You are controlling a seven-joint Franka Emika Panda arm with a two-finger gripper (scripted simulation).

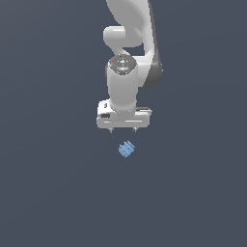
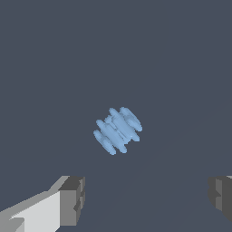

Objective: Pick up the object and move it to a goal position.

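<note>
The object [image 1: 126, 149] is a small light-blue ribbed item like stacked discs, lying on the dark grey surface just in front of the white arm. It also shows in the wrist view [image 2: 118, 130], tilted, in the middle of the picture. My gripper [image 1: 123, 130] hangs above and slightly behind it, not touching it. The jaws stand wide apart and hold nothing. In the wrist view my gripper [image 2: 146, 199] shows two grey fingertips [image 2: 72, 199] far apart, with the object beyond the gap between them.
A plain dark grey surface [image 1: 53, 193] fills both views. The white arm [image 1: 128, 58] rises behind the gripper. No other objects or goal marker show.
</note>
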